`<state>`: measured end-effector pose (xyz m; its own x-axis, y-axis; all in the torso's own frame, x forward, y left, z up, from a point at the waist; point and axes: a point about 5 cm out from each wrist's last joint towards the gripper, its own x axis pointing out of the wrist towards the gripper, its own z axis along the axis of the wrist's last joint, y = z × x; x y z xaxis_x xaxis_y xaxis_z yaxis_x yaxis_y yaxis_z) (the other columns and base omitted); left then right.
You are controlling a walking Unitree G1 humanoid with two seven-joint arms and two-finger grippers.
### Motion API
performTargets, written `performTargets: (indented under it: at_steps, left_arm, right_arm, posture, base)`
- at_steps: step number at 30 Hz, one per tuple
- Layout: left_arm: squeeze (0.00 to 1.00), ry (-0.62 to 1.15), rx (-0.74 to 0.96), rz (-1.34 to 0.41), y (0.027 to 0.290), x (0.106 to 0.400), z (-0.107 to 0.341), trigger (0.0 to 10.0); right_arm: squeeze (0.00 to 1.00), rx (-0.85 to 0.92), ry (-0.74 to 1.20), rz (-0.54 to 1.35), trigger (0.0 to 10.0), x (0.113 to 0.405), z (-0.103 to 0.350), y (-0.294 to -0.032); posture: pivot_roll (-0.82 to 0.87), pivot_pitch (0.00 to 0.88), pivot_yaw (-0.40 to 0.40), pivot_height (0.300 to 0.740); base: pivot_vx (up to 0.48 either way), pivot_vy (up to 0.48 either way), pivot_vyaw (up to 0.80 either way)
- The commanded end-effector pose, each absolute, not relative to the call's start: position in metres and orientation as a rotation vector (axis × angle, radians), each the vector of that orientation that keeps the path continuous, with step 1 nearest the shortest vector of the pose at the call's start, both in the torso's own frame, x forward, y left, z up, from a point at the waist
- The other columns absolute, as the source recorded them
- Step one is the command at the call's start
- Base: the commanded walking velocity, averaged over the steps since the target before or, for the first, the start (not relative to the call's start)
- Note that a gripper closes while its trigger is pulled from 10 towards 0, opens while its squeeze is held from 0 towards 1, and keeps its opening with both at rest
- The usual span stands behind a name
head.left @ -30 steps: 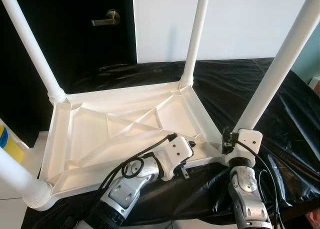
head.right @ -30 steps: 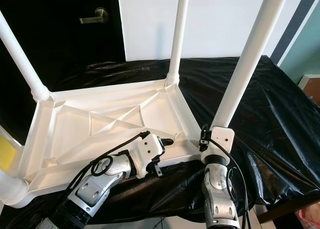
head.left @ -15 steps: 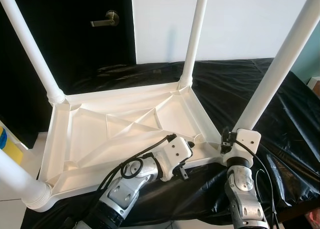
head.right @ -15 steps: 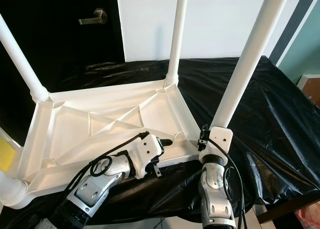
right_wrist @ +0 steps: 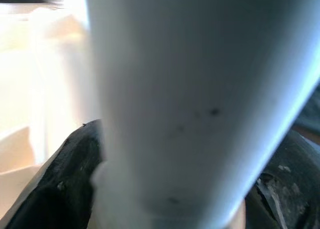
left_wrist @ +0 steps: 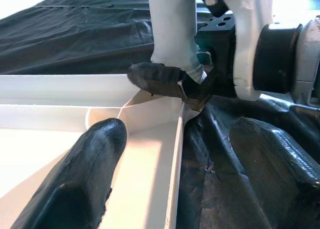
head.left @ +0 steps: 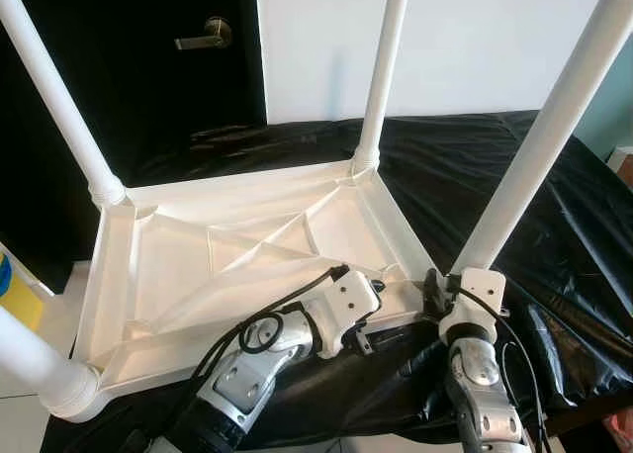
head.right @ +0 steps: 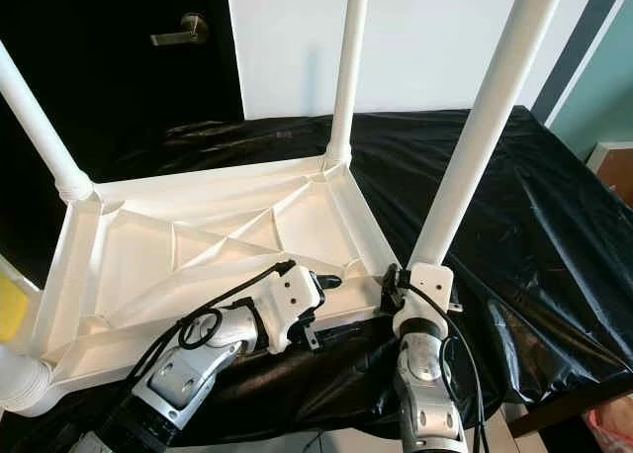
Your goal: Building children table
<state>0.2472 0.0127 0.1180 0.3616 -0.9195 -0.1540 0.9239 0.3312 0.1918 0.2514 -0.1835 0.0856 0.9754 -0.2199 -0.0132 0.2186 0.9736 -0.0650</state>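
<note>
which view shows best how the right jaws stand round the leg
The left wrist view: it looks side-on at the right gripper, its black fingers open round the base of the leg at the tabletop corner. The right wrist view is blurred leg close up. In the eye views the wrist hides much of the jaws.

- a surface (head.left: 554,206) draped in crinkled black plastic sheet (head.right: 554,235)
- a white children table (head.left: 247,255) lies upside down directly on it, legs up

white plastic table (head.left: 247,255) | upside down | legs upright | on black sheet
</note>
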Motion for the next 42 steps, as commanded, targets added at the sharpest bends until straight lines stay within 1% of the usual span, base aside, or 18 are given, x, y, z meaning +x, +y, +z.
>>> performTargets:
  at_steps: [1, 4, 6, 9, 11, 13, 16, 20, 21, 22, 23, 26, 29, 30, 42]
  left_arm:
    - [0.0, 0.014, 0.28, -1.206, 0.011, 0.248, 0.119, 10.0]
    - [0.0, 0.014, 0.28, -1.206, 0.011, 0.248, 0.119, 10.0]
    - [0.0, 0.011, 0.279, -1.206, 0.01, 0.249, 0.119, 10.0]
    - [0.0, 0.01, 0.279, -1.205, 0.01, 0.249, 0.12, 10.0]
    - [0.0, 0.006, 0.279, -1.204, 0.01, 0.251, 0.121, 10.0]
    - [0.0, 0.006, 0.279, -1.204, 0.01, 0.251, 0.121, 10.0]
    - [0.0, 0.005, 0.278, -1.206, 0.01, 0.251, 0.121, 10.0]
    - [0.0, 0.006, 0.278, -1.206, 0.01, 0.251, 0.121, 10.0]
    - [0.0, 0.007, 0.28, -1.209, 0.01, 0.251, 0.121, 10.0]
    - [0.0, 0.007, 0.28, -1.209, 0.01, 0.251, 0.121, 10.0]
    - [0.0, 0.008, 0.282, -1.211, 0.01, 0.251, 0.121, 10.0]
    - [0.0, 0.01, 0.283, -1.214, 0.011, 0.251, 0.121, 10.0]
    - [0.0, 0.01, 0.283, -1.214, 0.011, 0.251, 0.121, 10.0]
    - [0.0, 0.008, 0.288, -1.205, 0.012, 0.251, 0.122, 10.0]
    - [0.0, 0.008, 0.285, -1.202, 0.012, 0.25, 0.121, 10.0]
  right_arm:
    - [0.0, -0.048, -0.025, -0.151, 10.0, 0.249, 0.09, -0.19]
    - [0.0, -0.041, -0.027, -0.136, 10.0, 0.249, 0.091, -0.191]
    - [0.0, -0.049, -0.046, -0.091, 10.0, 0.251, 0.094, -0.199]
    - [0.0, -0.057, -0.063, -0.055, 10.0, 0.253, 0.098, -0.203]
    - [0.0, -0.066, -0.091, 0.053, 10.0, 0.257, 0.105, -0.208]
    - [0.0, -0.066, -0.091, 0.053, 10.0, 0.257, 0.105, -0.208]
    - [0.0, -0.114, -0.095, 0.136, 10.0, 0.263, 0.108, -0.213]
    - [0.0, -0.115, -0.098, 0.151, 10.0, 0.263, 0.108, -0.214]
    - [0.0, -0.095, -0.096, 0.211, 10.0, 0.268, 0.11, -0.211]
    - [0.0, -0.095, -0.096, 0.211, 10.0, 0.268, 0.11, -0.211]
    - [0.0, -0.081, -0.094, 0.256, 10.0, 0.271, 0.111, -0.209]
    - [0.0, -0.065, -0.094, 0.307, 10.0, 0.275, 0.112, -0.208]
    - [0.0, -0.064, -0.095, 0.309, 10.0, 0.275, 0.112, -0.208]
    - [0.0, -0.094, -0.069, 0.356, 0.0, 0.28, 0.108, -0.207]
    - [0.0, -0.109, -0.041, 0.39, 0.0, 0.279, 0.101, -0.209]
  posture:
    - [-0.05, 0.0, -0.028, 0.74]
    - [-0.05, 0.0, -0.028, 0.74]
    - [-0.06, 0.0, -0.027, 0.74]
    - [-0.06, 0.0, -0.024, 0.74]
    - [-0.06, 0.0, -0.023, 0.74]
    - [-0.06, 0.0, -0.023, 0.74]
    - [-0.06, 0.0, -0.021, 0.74]
    - [-0.06, 0.0, -0.021, 0.74]
    - [-0.06, 0.0, -0.018, 0.74]
    - [-0.06, 0.0, -0.018, 0.74]
    - [-0.06, 0.0, -0.018, 0.74]
    - [-0.06, 0.0, -0.018, 0.74]
    - [-0.06, 0.0, -0.018, 0.74]
    - [-0.04, 0.0, -0.029, 0.74]
    - [-0.04, 0.0, -0.024, 0.74]
  base:
    - [0.0, 0.0, 0.0]
    - [0.0, 0.0, 0.0]
    - [0.0, 0.0, 0.0]
    - [0.0, 0.0, 0.0]
    - [0.0, 0.0, 0.0]
    - [0.0, 0.0, 0.0]
    - [0.0, 0.0, 0.0]
    - [0.0, 0.0, 0.0]
    - [0.0, 0.0, 0.0]
    - [0.0, 0.0, 0.0]
    - [0.0, 0.0, 0.0]
    - [0.0, 0.0, 0.0]
    - [0.0, 0.0, 0.0]
    - [0.0, 0.0, 0.0]
    - [0.0, 0.0, 0.0]
